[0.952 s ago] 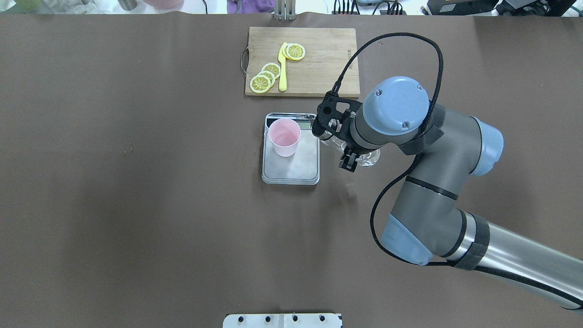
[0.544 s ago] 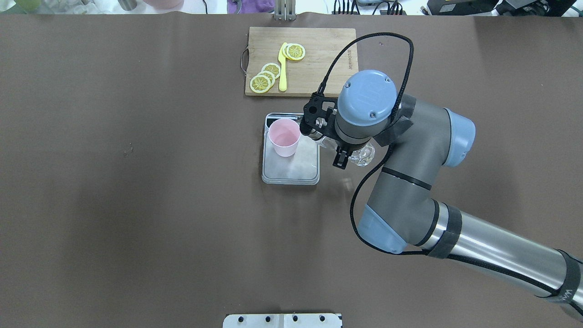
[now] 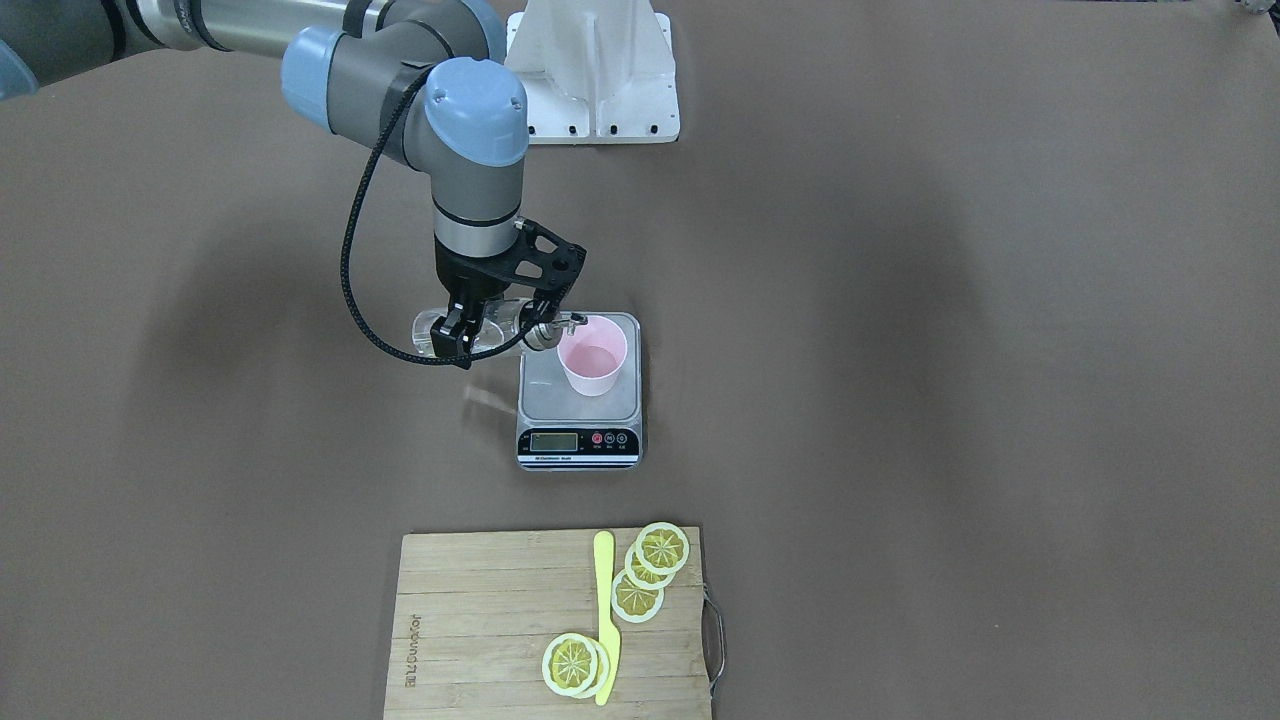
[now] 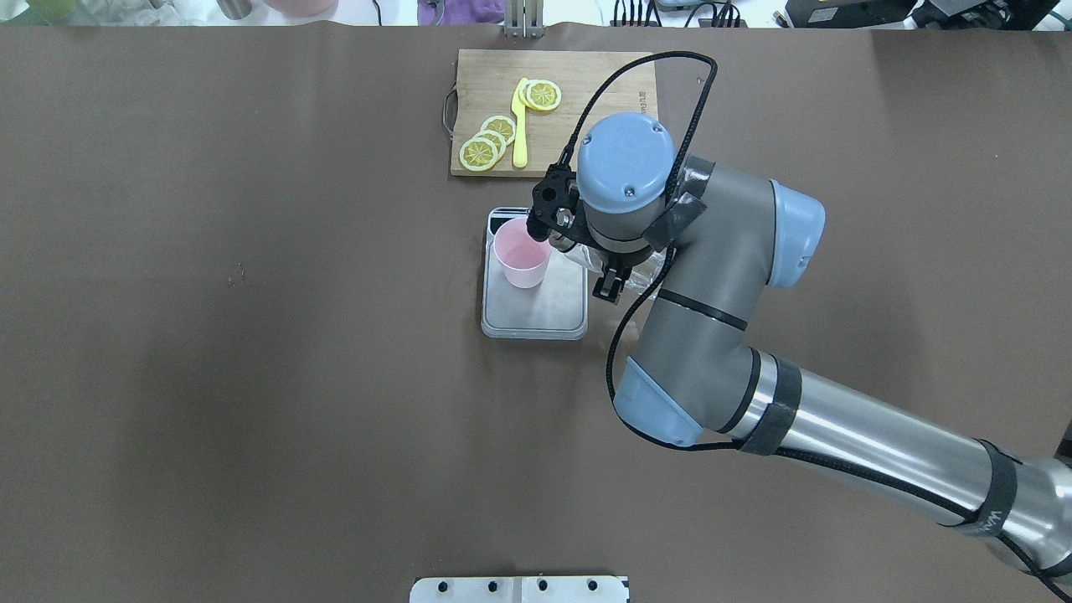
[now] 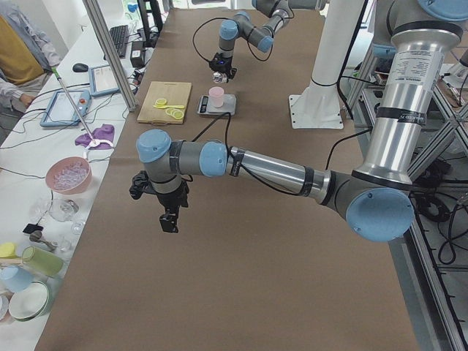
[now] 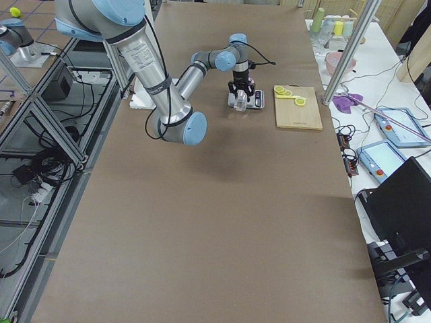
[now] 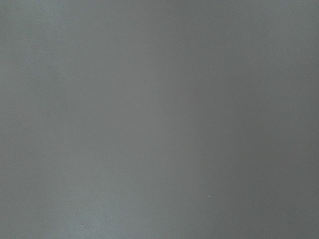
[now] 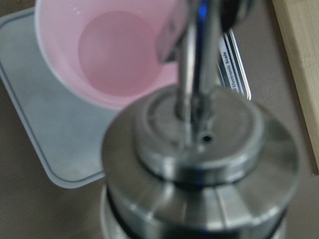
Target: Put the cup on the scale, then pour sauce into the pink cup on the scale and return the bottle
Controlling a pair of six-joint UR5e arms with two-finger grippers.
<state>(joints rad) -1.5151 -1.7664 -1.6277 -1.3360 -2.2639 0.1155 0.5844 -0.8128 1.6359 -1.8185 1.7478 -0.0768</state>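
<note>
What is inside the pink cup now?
Only the pink bottom of the cup shows; whether clear liquid lies there, I cannot tell. The metal spout of the bottle covers part of the inside near the rim.

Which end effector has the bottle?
The right end effector, clamped on the bottle with its spout at the cup on the scale; the left end effector hangs over bare table, far away.

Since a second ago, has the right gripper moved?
Yes. The right gripper, holding the bottle, has shifted left in the overhead view, over the fixed scale toward the cup.
</note>
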